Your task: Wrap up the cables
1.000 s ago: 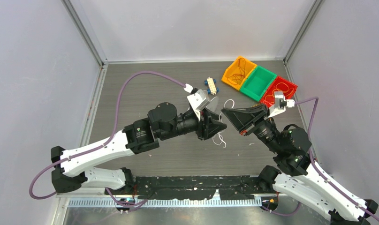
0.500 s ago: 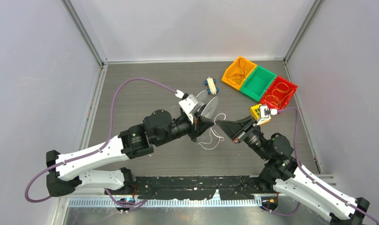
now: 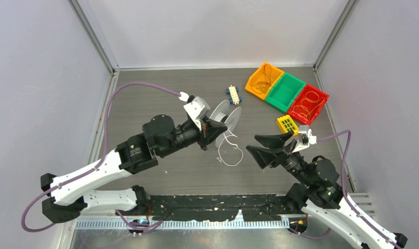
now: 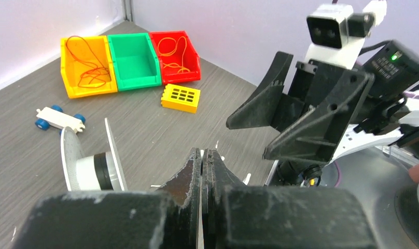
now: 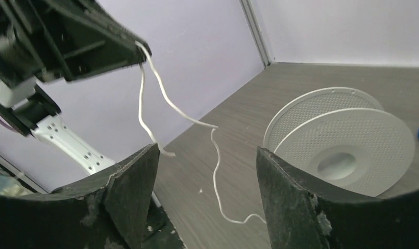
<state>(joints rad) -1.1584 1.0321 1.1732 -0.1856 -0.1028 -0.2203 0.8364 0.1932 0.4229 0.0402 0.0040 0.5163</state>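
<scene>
Thin limp white cord (image 5: 213, 161) hangs from the closed left pincer (image 4: 202, 155) just beside the white plastic spool (image 3: 229, 115), with its slack looping below the spool. Right pincer (image 5: 207, 155) gapes empty nearby. Judged light, floppy and slippery, so pinch it near a free end.

robot lab cell (plain panels (image 3: 212, 31), taped table (image 3: 161, 93))

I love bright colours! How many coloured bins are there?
3. They sit in one touching row at the far right: the orange bin leftmost, the green bin in the middle, the red bin nearest the right wall. None seems hidden.
</scene>
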